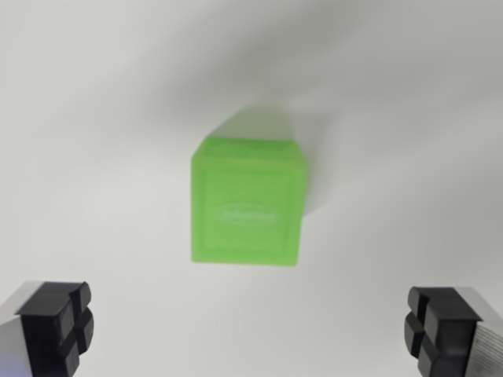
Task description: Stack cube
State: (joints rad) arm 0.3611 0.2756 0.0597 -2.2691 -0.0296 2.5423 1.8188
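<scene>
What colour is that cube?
Bright green cube, seen best in the wrist view.

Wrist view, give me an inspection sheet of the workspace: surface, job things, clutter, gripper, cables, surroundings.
Surface: plain white table, soft shadows, no marks seen.
Job's things: one green cube, slightly blurred, resting on the table, with an oval embossed mark on its facing side; no second cube in view.
Clutter: nothing seen.
Gripper: gripper open, black padded fingers at the bottom corners, wide apart, holding nothing, clear of the cube.
Cables: nothing seen.
Surroundings: nothing seen beyond the table.
</scene>
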